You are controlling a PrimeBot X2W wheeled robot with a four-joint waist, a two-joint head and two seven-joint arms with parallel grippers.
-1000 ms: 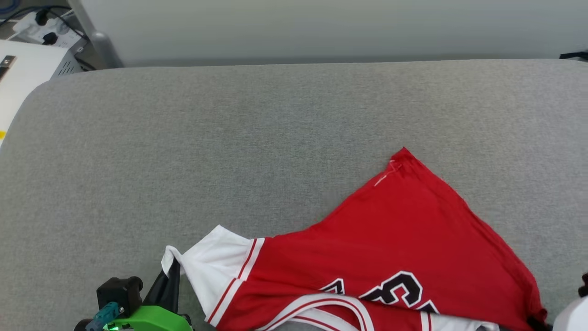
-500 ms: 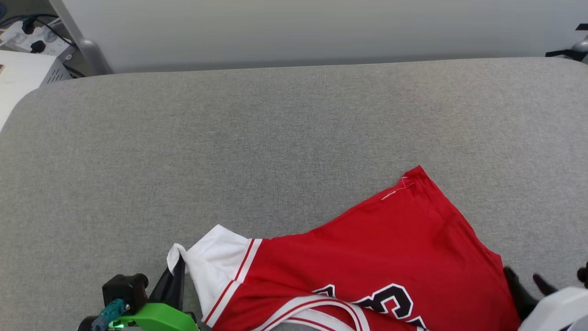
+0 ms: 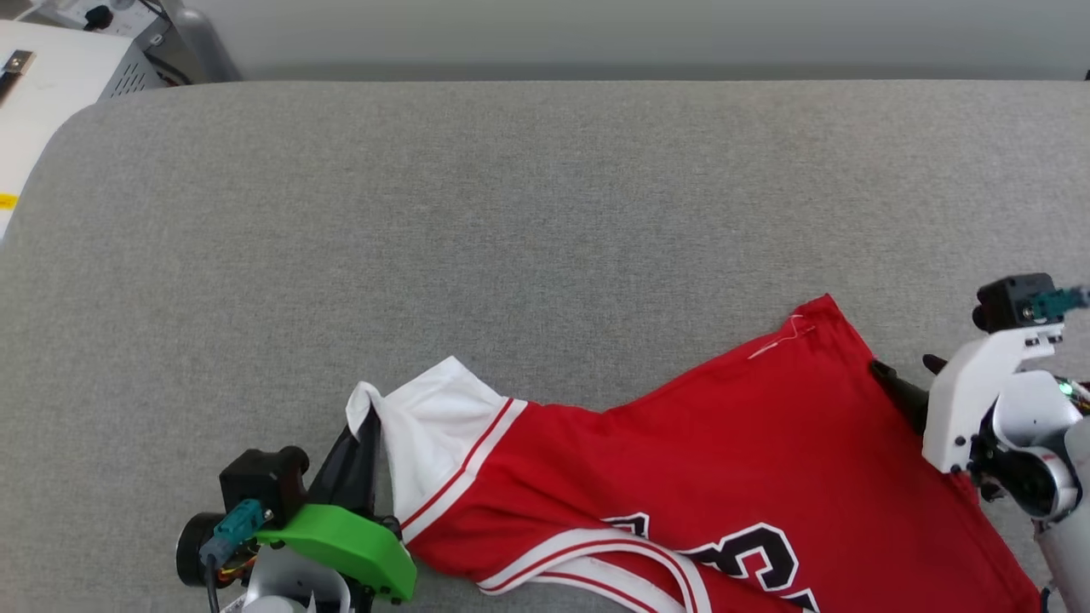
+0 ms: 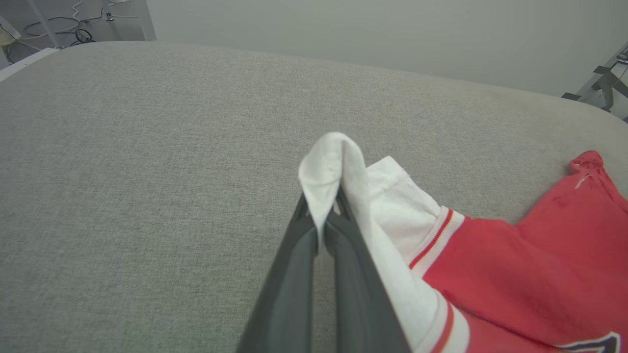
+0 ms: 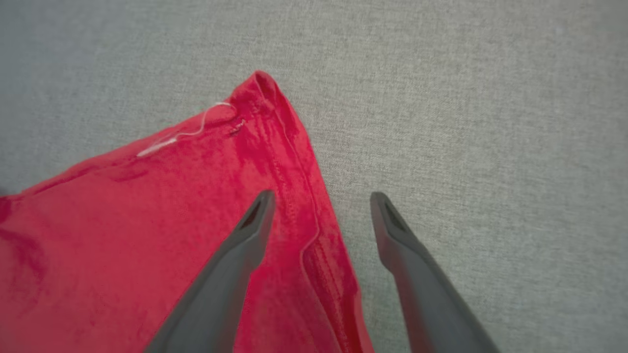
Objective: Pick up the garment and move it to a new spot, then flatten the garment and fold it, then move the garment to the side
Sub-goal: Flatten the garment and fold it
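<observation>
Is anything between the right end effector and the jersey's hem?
Nothing visible. The open right end effector straddles the hem of the jersey, one finger over red cloth, the other over grey padding.

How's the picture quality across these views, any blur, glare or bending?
Head view: soft, even light, no glare, shirt sharp. Left wrist view: left hand slightly soft up close, far edge of the grey surface bowed. Right wrist view: shirt smeary, upper left corner dimmer.
</observation>
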